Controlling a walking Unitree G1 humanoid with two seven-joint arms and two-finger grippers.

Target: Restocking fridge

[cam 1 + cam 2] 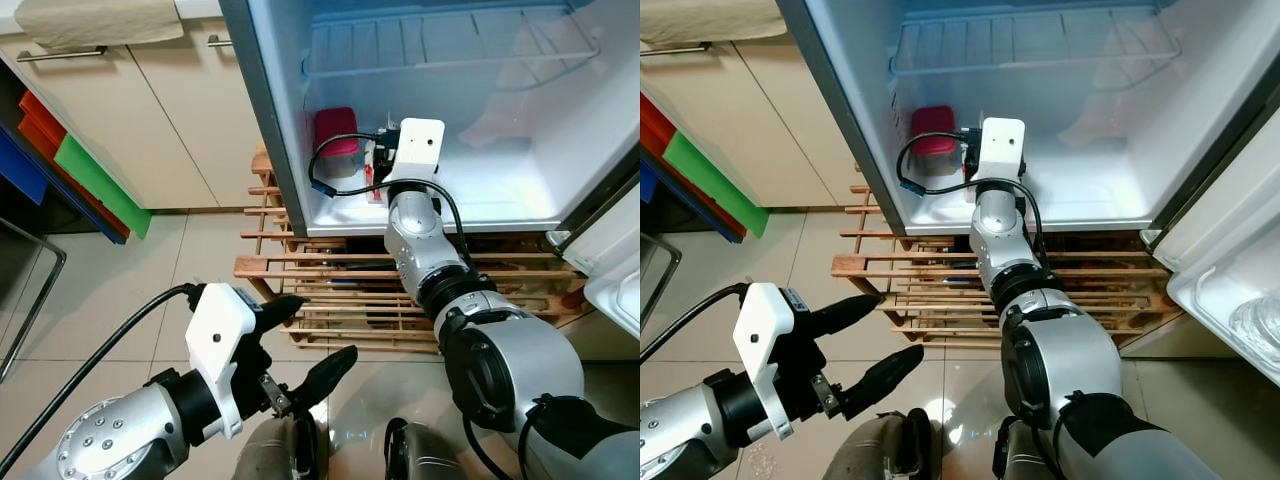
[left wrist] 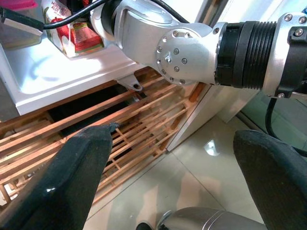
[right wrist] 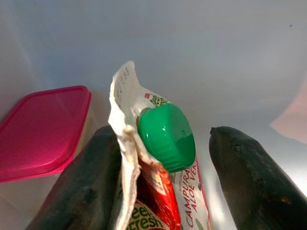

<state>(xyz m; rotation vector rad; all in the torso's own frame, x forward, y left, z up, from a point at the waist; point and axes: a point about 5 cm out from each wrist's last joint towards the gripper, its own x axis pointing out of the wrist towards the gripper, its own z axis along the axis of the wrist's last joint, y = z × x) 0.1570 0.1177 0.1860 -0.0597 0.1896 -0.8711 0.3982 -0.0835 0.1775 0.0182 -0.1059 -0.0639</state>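
Right hand around green-capped pouch, fridge floor, pink-lidded box beside

Fridge floor, white: pink-lidded box just beside right gripper, w/ green-capped pouch between its fingers.

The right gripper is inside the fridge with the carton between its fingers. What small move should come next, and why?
Probably draw the right gripper straight back. Its fingers stand apart around the green-capped carton, which seems to stand on the fridge floor beside the pink-lidded container, so it looks placed. The left gripper hangs open outside.
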